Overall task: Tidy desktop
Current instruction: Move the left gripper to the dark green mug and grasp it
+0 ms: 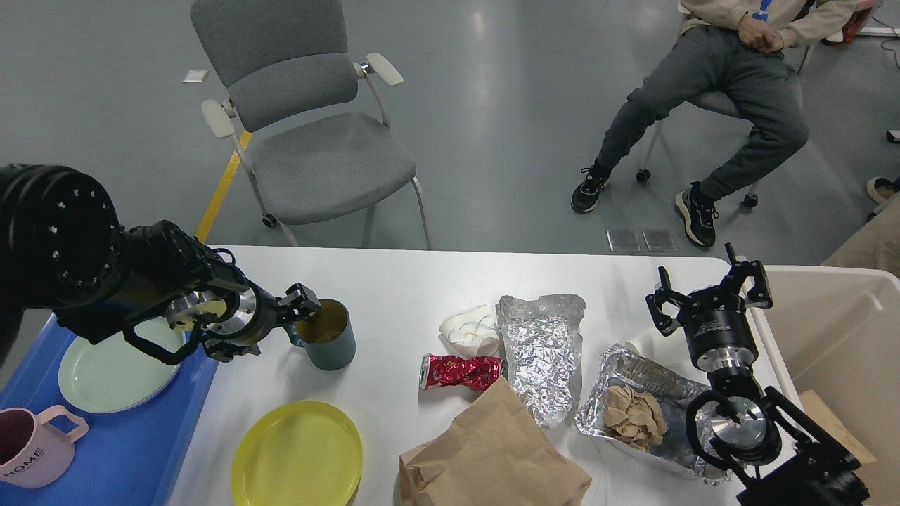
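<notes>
The white desktop (408,281) holds a teal mug (330,344), a yellow plate (297,453), a crushed red can (460,371), crumpled white tissue (467,329), a foil wrap (541,351), a brown paper bag (492,457) and a foil tray (626,372) with crumpled brown paper (636,418). My left gripper (295,316) is low at the mug's left side, open, one finger at the rim and the handle partly hidden behind it. My right gripper (706,288) stands open and empty above the foil tray's far end.
A blue tray (133,450) at the left carries a pale green plate (105,372) and a pink mug (31,450). A beige bin (837,337) stands off the table's right edge. A grey chair (316,154) and a seated person (717,91) are beyond the table.
</notes>
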